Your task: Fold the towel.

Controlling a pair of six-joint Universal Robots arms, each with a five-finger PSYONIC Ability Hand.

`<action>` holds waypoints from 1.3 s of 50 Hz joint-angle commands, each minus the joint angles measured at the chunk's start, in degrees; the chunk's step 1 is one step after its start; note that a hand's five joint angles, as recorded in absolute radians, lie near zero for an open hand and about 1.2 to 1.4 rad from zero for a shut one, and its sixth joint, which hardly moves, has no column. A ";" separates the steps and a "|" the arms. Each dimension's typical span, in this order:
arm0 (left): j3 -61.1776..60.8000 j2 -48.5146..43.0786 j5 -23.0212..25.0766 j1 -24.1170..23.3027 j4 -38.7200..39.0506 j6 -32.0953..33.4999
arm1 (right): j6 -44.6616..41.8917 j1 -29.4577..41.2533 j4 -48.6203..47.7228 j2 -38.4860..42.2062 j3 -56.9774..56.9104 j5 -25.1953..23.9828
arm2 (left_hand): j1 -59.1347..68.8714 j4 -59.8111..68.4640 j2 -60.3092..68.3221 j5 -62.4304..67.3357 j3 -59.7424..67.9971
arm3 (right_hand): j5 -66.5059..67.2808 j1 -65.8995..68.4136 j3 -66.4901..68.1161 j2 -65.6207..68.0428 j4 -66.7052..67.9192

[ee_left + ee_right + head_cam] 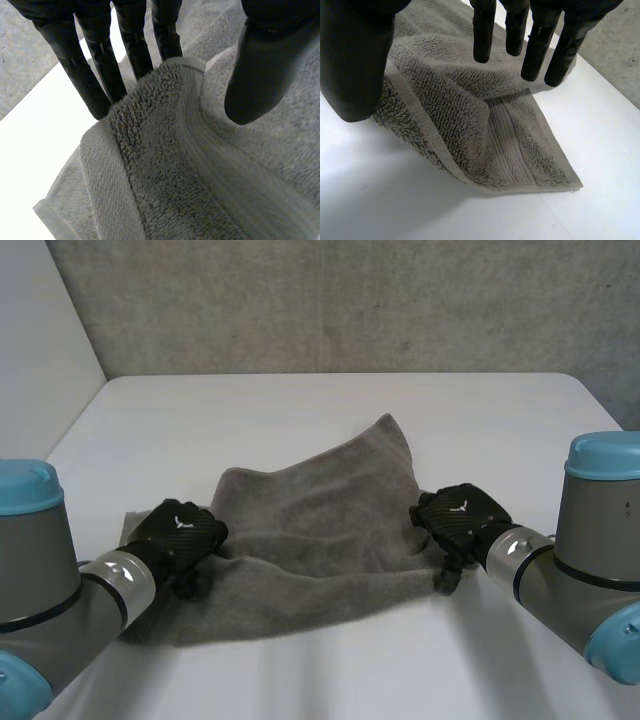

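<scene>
The towel (pixel 320 530) lies rumpled on the table (pixel 330 410), with the left hand (pixel 178 532) at its left edge and the right hand (pixel 460 515) at its right, likely so both can carry one fold. The left fingers (pixel 100 65) stand straight behind a raised hem, thumb (pixel 260 75) apart, pinching nothing. The right fingers (pixel 540 45) hang spread over a flat corner, and bare table lies beyond the towel's far edge.
</scene>
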 commanded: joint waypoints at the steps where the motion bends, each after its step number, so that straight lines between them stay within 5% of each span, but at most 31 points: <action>1: 1.98 -5.07 -1.33 0.79 3.16 3.51 | -0.01 0.01 0.01 -0.04 0.37 0.00 | 0.76 0.80 0.74 0.71 0.62 | 0.22 -2.00 -0.35 -0.62 -0.20; 7: 4.00 -7.36 -3.09 0.79 3.25 3.51 | -0.01 0.01 -0.07 -0.13 0.55 0.00 | 2.28 2.32 2.25 2.22 2.14 | 0.22 -2.00 -0.35 -0.62 -0.20; 11: 5.23 -8.15 -4.14 0.78 3.42 3.34 | -0.01 -0.17 -0.07 -0.13 0.55 0.00 | 21.90 21.94 21.88 21.85 21.76 | 0.39 -1.83 -0.18 -0.45 -0.03; 26: 4.09 0.28 -3.44 2.37 5.27 0.61 | -0.19 -1.40 0.01 -0.57 -1.91 -0.17 | 21.94 21.98 21.91 21.88 21.79 | 0.22 -2.00 -0.35 -0.62 -0.20; 34: 4.00 7.48 -3.18 4.30 8.17 -12.03 | -8.77 -7.02 2.82 -0.75 -4.46 -1.14 | 21.94 21.98 21.91 21.88 21.79 | -1.46 -3.68 -2.03 -2.30 -1.88; 39: 4.00 8.54 -3.27 4.21 8.26 -13.97 | -13.89 -7.46 6.07 -0.40 -3.50 -1.49 | 21.94 21.98 21.91 21.88 21.79 | -1.80 -4.02 -2.37 -2.64 -2.22; 54: 4.97 8.20 -3.62 5.62 8.52 -14.94 | -4.23 -6.67 1.86 3.74 -2.44 -6.59 | 21.94 21.98 21.91 21.88 21.79 | 0.39 -1.83 -0.18 -0.45 -0.03; 60: 4.97 9.43 -3.44 7.46 8.34 -16.70 | -3.35 -6.58 -1.92 8.31 -4.02 -5.89 | 21.94 21.98 21.91 21.88 21.79 | 14.51 12.30 13.95 13.67 14.10; 62: 4.80 9.87 -3.35 7.73 8.34 -17.32 | -3.35 -6.50 -2.80 9.62 -4.99 -5.54 | 21.94 21.98 21.91 21.88 21.79 | 27.30 25.08 26.73 26.46 26.88; 64: 4.36 10.48 -2.74 7.90 8.34 -18.72 | -3.35 -5.88 -2.80 11.55 -7.70 -4.31 | 21.94 21.98 21.91 21.88 21.79 | 60.21 57.99 59.65 59.37 59.79; 65: 4.36 10.48 -2.74 7.90 8.34 -18.72 | -3.35 -5.88 -2.80 11.56 -7.71 -4.31 | 21.94 21.98 21.91 21.88 21.79 | 60.38 58.16 59.81 59.54 59.96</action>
